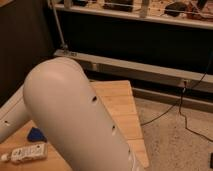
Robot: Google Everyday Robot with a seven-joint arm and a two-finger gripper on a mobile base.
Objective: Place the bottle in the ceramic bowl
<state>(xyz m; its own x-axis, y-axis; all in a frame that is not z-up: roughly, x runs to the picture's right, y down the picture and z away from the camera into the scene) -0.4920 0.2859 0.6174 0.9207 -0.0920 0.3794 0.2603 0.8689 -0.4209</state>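
Note:
The white bottle (26, 152) with greyish label print lies on its side on the wooden table (117, 100) at the lower left, cap pointing left. My big white arm (75, 120) fills the middle and lower part of the camera view and hides much of the table. The gripper is not in view. The ceramic bowl is hidden or out of view.
A flat blue sponge (36, 134) lies just above the bottle, beside the arm. The table's right edge drops to a speckled floor (175, 140) with black cables. A dark wall and a metal rail (140, 67) stand behind the table.

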